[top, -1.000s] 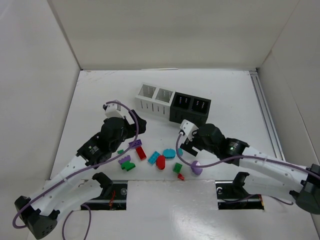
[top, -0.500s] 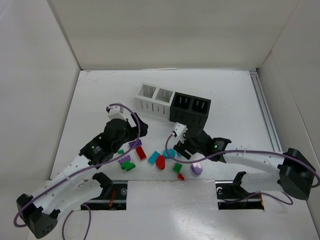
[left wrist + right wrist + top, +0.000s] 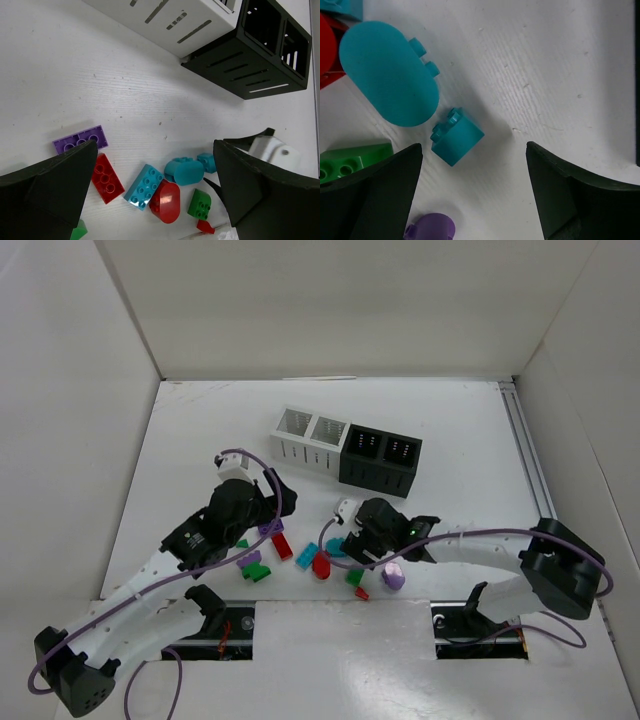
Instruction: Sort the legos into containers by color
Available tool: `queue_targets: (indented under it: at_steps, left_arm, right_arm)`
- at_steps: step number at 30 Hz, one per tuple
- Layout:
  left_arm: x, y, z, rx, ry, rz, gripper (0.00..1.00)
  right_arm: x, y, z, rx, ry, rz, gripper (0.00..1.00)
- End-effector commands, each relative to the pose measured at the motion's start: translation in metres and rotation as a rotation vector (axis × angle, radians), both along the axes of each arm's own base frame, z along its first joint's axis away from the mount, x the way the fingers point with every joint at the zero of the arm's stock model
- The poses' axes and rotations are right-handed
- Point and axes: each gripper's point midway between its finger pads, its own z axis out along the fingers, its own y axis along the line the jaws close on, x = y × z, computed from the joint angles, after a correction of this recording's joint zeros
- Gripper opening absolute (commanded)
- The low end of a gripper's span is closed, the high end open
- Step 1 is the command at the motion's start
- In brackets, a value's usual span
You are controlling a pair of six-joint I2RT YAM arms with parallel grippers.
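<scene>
The legos lie in a loose pile near the table's front edge. In the left wrist view I see a purple brick, a red brick, a teal brick, a red oval, a teal oval and a green piece. My left gripper hangs open above them, holding nothing. My right gripper is open and low over the table. A small teal cube lies between its fingers, nearer the left one and untouched. The containers, two white and two black, stand behind the pile.
A purple rounded piece and a green piece lie close to my right gripper's left finger. A green and purple cluster sits under the left arm. White walls enclose the table on three sides, and both arm bases stand at the front edge.
My right arm has swung left and down into the pile, ending over the small teal cube. My left gripper has shifted slightly toward the pile and stayed open.
</scene>
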Motion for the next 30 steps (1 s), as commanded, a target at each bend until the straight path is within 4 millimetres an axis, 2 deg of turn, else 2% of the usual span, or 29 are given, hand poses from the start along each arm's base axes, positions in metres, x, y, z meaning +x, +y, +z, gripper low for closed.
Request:
queue_targets:
  at_steps: [1,3,5,9,13,22,26,27,30]
  left_arm:
    - [0.001,-0.002,0.004,-0.029,-0.02,0.001,1.0]
    - [0.001,-0.002,0.004,-0.029,-0.02,0.001,1.0]
    - [0.001,-0.002,0.004,-0.029,-0.02,0.001,1.0]
    - [0.0,-0.001,0.0,-0.031,-0.01,0.006,1.0]
    - [0.0,-0.001,0.003,-0.037,-0.017,0.005,1.0]
    - [0.0,-0.001,0.0,-0.031,-0.01,0.006,1.0]
    - [0.0,-0.003,-0.002,-0.028,0.002,-0.004,1.0]
    - [0.0,-0.003,-0.002,-0.028,0.002,-0.004,1.0]
    - [-0.001,-0.005,-0.003,-0.032,0.005,-0.012,1.0]
  right_arm:
    - [0.004,0.02,0.003,0.04,-0.004,0.029,0.88]
    - [0.007,0.019,-0.001,0.02,-0.003,0.02,0.86]
    - [0.01,0.016,-0.004,0.006,-0.009,-0.003,0.78]
    - [0.014,0.02,0.0,0.01,-0.02,-0.009,0.75]
    - [0.013,0.019,-0.003,0.002,-0.015,-0.009,0.56]
    - [0.013,0.032,0.003,0.027,-0.034,0.081,0.23]
    - [0.02,0.043,0.03,0.076,-0.092,0.118,0.18]
    - [0.024,0.047,0.046,0.1,-0.129,0.132,0.16]
    - [0.033,0.044,0.076,0.113,-0.209,0.122,0.16]
